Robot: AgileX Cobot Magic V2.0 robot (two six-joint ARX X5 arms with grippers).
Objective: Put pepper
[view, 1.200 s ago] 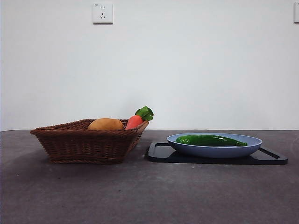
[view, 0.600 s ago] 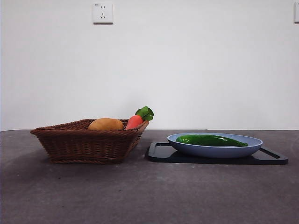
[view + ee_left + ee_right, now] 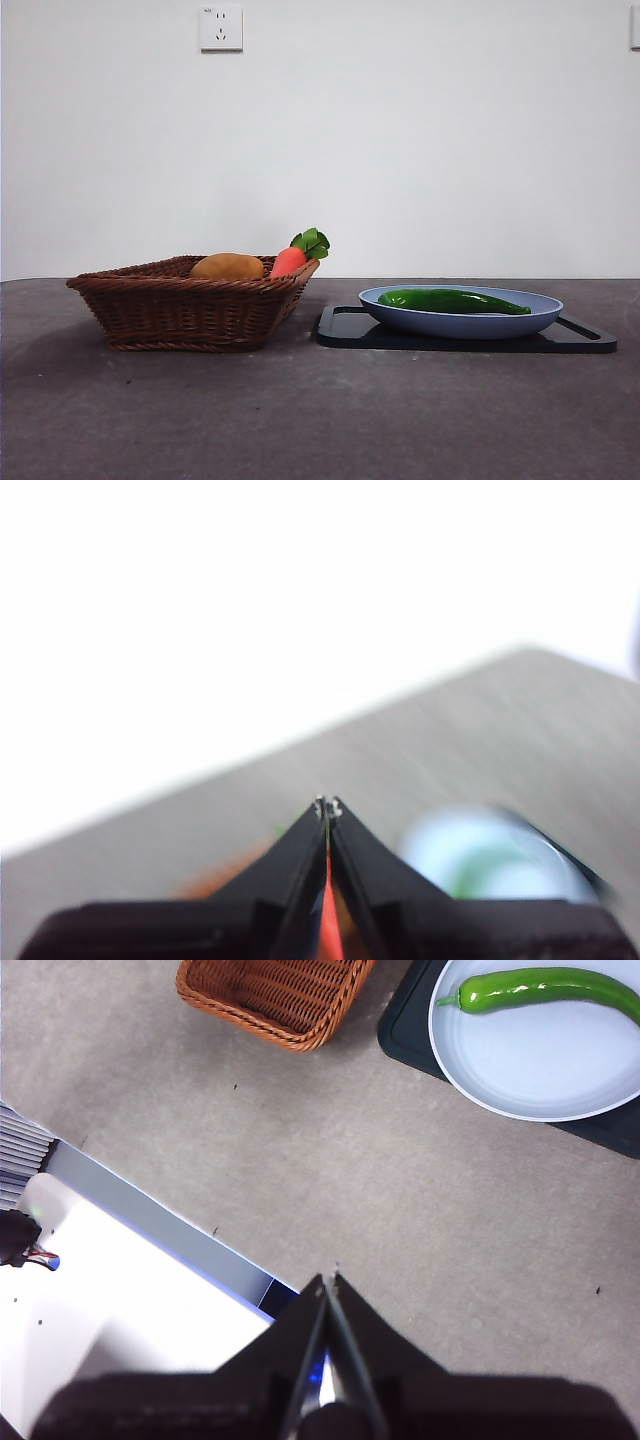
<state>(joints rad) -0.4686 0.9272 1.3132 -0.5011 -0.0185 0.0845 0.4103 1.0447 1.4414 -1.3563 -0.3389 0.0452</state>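
Observation:
The long glossy green pepper (image 3: 452, 300) lies in the blue plate (image 3: 460, 322), which sits on a black tray (image 3: 345, 328) at the right. From above, the right wrist view shows the pepper (image 3: 540, 985) curving along one side of the plate (image 3: 540, 1060). My right gripper (image 3: 328, 1278) hangs high over the bare table, well away from the plate, jaws shut and empty. My left gripper (image 3: 327, 805) is also shut and empty, raised, with the plate (image 3: 480, 855) blurred beyond it. Neither arm shows in the front view.
A brown wicker basket (image 3: 185, 305) stands at the left, holding a potato (image 3: 228, 266) and a red-orange carrot with green leaves (image 3: 298, 254). In the right wrist view the basket (image 3: 275, 990) lies beside the tray (image 3: 405, 1025), and the table's edge (image 3: 160, 1220) runs near the gripper.

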